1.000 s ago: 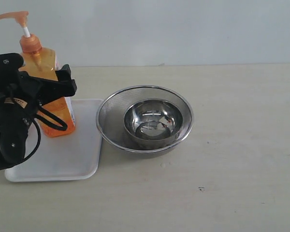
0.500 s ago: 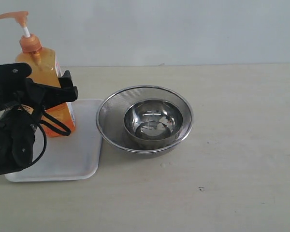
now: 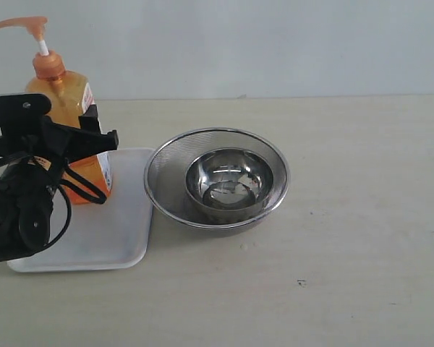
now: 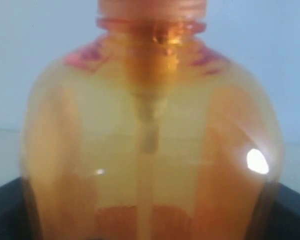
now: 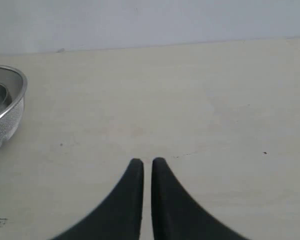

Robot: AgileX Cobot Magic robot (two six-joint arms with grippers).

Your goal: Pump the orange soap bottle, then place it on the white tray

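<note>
The orange soap bottle [image 3: 72, 108] stands upright on the back part of the white tray [image 3: 94, 238] at the far left, its pump head up. My left gripper [image 3: 100, 126] reaches in from the front with one black finger on the left of the bottle's body and one on the right, and both lie against its sides. In the left wrist view the bottle [image 4: 150, 125] fills the picture, with dark fingers [image 4: 5, 210] at its lower edges. My right gripper [image 5: 147, 162] is shut and empty over bare table; it does not show in the exterior view.
A round metal mesh strainer [image 3: 166, 181] with a steel bowl [image 3: 230, 181] inside sits just right of the tray. Its rim [image 5: 10, 85] shows in the right wrist view. A pale wall runs along the table's far edge.
The left gripper has levelled out and its fingers have closed in on the bottle. The bottle has shifted slightly to the right. The right gripper has not moved.
</note>
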